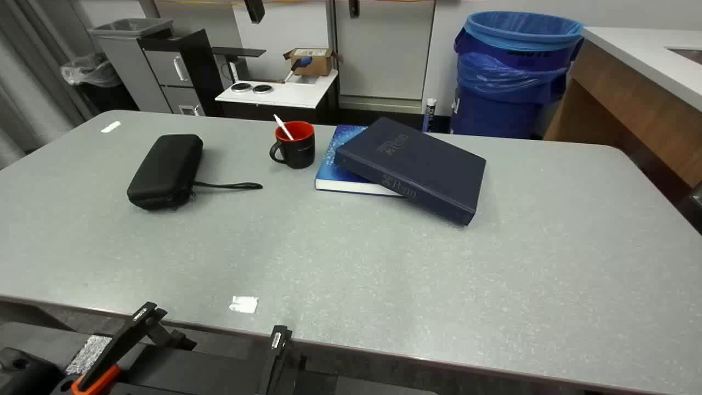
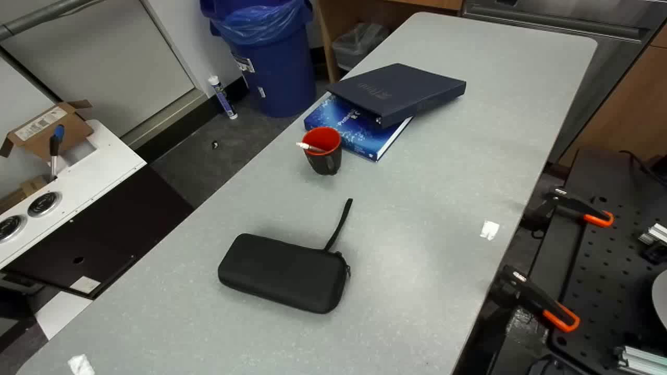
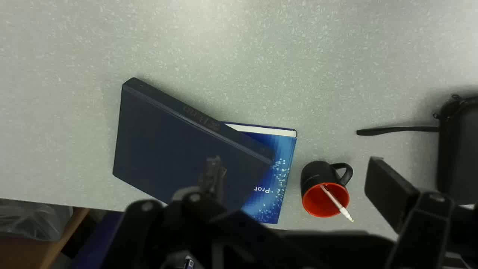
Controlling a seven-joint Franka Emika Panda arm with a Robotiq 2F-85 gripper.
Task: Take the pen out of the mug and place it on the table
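Jaws spread wide, nothing held: centre gripper [image 3: 295, 170] over the pen [image 3: 338, 204], below and between them, then pinch its free end above the mug [image 3: 314, 178].

Navy book [image 1: 411, 170] lay askew atop blue hardcover [image 1: 335, 160]

A black zippered case [image 1: 167, 169] lay apart, its wrist strap [image 3: 396, 130] pointing their way. A white-capped tube [image 2: 223, 97] stood near a lined blue trash bin [image 1: 510, 79]; an opened cardboard box [image 1: 317, 63] sat near two coil burners [image 2: 44, 204].

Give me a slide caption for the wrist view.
Open gripper above the table, white pen leaning in a black mug beside two stacked books.
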